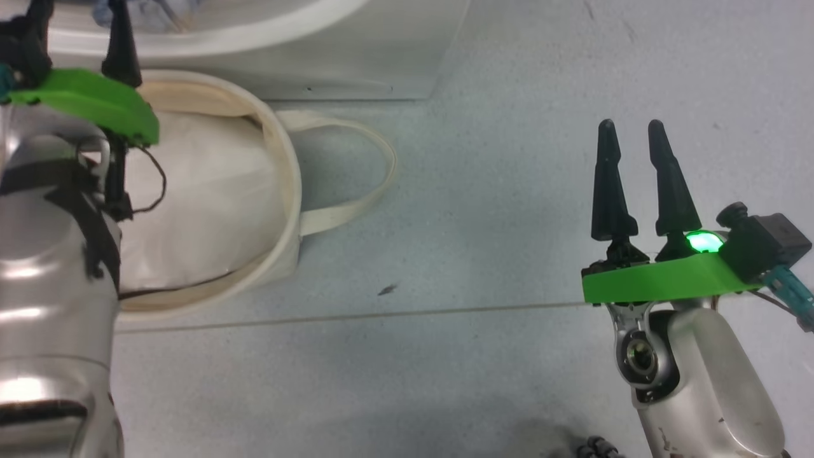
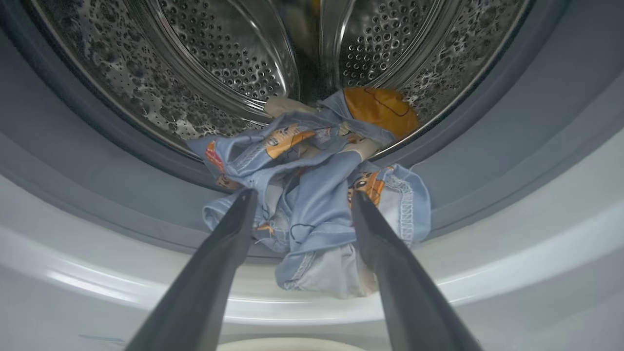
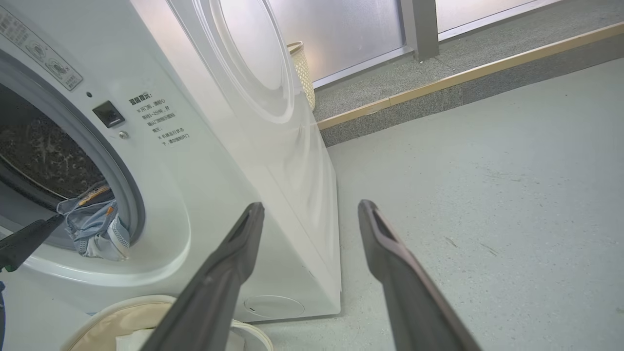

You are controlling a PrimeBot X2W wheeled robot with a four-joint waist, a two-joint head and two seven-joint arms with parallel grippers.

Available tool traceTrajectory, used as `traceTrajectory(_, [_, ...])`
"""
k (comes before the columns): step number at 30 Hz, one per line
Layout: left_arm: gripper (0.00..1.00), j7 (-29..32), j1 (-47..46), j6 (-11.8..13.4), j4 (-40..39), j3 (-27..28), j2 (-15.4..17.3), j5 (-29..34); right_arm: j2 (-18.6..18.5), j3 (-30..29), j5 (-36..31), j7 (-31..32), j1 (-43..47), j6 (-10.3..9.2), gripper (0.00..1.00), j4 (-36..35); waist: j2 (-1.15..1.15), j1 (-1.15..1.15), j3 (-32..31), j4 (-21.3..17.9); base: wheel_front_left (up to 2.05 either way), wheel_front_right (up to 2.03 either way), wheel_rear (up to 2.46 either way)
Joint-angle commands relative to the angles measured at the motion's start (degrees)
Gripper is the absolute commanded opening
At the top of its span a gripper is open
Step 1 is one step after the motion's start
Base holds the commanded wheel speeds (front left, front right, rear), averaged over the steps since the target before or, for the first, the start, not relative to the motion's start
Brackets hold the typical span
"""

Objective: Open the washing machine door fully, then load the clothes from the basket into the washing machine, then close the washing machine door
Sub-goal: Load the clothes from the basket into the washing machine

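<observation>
The washing machine (image 3: 204, 170) has its porthole open; its door is out of view. The light-blue printed clothes (image 2: 312, 204) lie bunched on the grey seal at the drum's mouth, and part hangs out over the white lip (image 3: 95, 231). My left gripper (image 2: 302, 195) is open, a finger on either side of the bundle right at the opening; in the head view it (image 1: 76, 16) reaches up over the basket (image 1: 283, 159). My right gripper (image 1: 631, 127) is open over bare floor, to the right of the machine (image 3: 312, 207).
The basket holds a plain white pillow-like bundle (image 1: 203, 184), and one loop handle (image 1: 375, 165) lies on the floor. A woven bin (image 3: 304, 68) stands behind the machine. A raised stone step (image 3: 438, 92) runs along frosted glass. The grey floor (image 1: 509, 191) stretches to the right.
</observation>
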Motion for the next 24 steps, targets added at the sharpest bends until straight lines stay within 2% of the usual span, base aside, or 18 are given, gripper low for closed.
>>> traceTrajectory(1, [1.00, -0.26, -2.08, 0.62, 1.07, 0.23, 3.00, 0.89, 0.22, 1.14, 0.04, -0.70, 0.04, 0.01, 1.00, -1.85, 0.00, -0.02, 2.04, -0.71, 0.00, 0.00, 0.00])
traceTrajectory(7, [1.00, -0.26, -9.38, 1.89, 10.67, -1.92, 3.36, 2.51, 0.22, 1.43, 0.34, -0.70, -0.85, 0.01, 1.00, -2.08, 0.00, -0.02, 3.42, -1.36, 0.00, 0.00, 0.00])
traceTrajectory(11, [1.00, -0.26, -13.06, 4.14, 15.33, -3.40, 3.61, 3.93, 0.22, 1.75, 0.45, -0.70, -1.32, 0.01, 1.00, -2.27, 0.00, -0.02, 3.95, -1.72, 0.00, 0.00, 0.00])
traceTrajectory(17, [1.00, 0.48, -17.62, 5.38, 19.66, -3.95, 3.45, 3.90, 0.22, 1.95, 0.61, -0.70, -1.77, 0.01, 1.00, -2.40, 0.00, -0.02, 4.81, -2.13, 0.00, 0.00, 0.00])
traceTrajectory(24, [1.00, 2.88, -21.58, 5.31, 22.00, -4.02, 2.84, 2.74, 0.22, 2.45, 0.94, -0.70, -2.30, 0.01, 1.00, -2.69, 0.00, -0.02, 6.40, -2.63, 0.00, 0.00, 0.00])
